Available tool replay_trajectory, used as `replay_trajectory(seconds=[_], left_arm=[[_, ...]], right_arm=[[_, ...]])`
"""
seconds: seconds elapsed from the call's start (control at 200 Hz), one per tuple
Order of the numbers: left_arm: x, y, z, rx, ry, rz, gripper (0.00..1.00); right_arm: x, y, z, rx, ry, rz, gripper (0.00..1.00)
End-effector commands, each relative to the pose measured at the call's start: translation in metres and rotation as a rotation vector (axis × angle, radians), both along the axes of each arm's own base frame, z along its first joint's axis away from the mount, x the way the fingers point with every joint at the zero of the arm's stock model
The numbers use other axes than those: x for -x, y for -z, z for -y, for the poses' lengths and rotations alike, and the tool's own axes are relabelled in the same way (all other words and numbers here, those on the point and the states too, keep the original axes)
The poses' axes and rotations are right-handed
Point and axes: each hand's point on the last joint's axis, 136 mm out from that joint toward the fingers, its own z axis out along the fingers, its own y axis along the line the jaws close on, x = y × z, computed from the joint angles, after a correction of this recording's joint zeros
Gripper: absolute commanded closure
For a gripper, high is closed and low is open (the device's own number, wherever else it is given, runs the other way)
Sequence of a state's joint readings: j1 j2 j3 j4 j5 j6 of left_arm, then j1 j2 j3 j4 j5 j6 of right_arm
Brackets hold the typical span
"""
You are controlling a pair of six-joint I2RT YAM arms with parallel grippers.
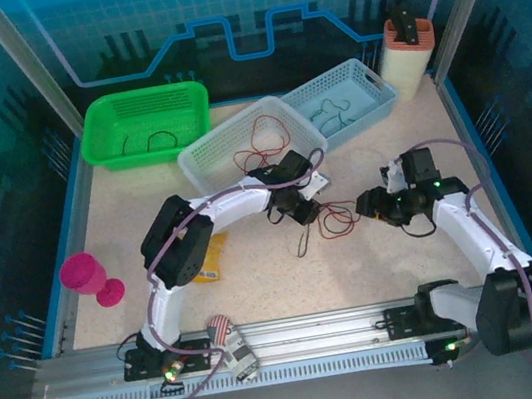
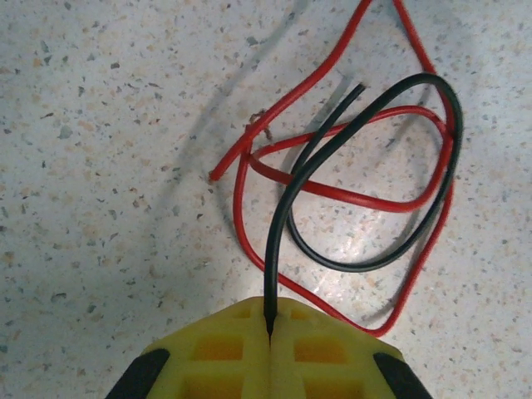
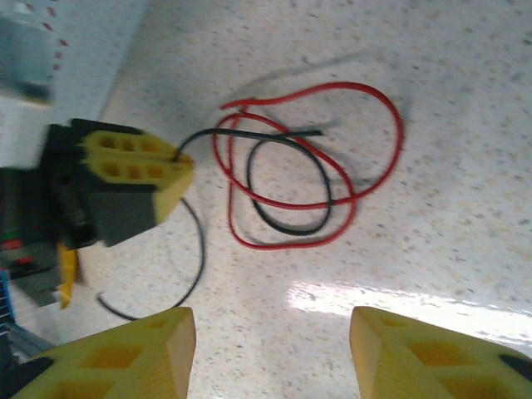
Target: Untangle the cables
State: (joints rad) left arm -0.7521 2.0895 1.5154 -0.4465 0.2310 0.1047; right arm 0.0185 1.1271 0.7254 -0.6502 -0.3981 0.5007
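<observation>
The left gripper (image 2: 270, 331) pinches the black cable (image 2: 272, 274) partway along. The red cable (image 2: 349, 198) tangles with it at one o'clock. The right gripper (image 3: 273, 337) stands spread.

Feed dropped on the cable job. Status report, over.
Left gripper shut on black cable. Right gripper open, empty, short of the tangle. Its loop crosses red cable coils, not yet separated. Nothing else on them.

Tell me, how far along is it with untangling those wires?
Some cables already lie in the green basket, white basket and blue basket. Now the left jaws pinch the black cable, interlooped with the red cable; the right jaws stand open. Separating that pair remains.
</observation>
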Motion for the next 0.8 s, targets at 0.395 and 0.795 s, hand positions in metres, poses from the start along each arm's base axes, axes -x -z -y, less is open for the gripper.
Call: replay_trajectory(seconds=[0.395,0.795], left_arm=[[0.015,-0.032,0.003,0.095,0.039,0.014,1.0],[0.023,-0.029,-0.004,0.067,0.061,-0.003,1.0]], right_arm=[[-0.066,0.016,0.015,0.398,-0.206,-0.005,0.59],[-0.073,0.048,-0.005,0.364,-0.451,-0.076,0.51]])
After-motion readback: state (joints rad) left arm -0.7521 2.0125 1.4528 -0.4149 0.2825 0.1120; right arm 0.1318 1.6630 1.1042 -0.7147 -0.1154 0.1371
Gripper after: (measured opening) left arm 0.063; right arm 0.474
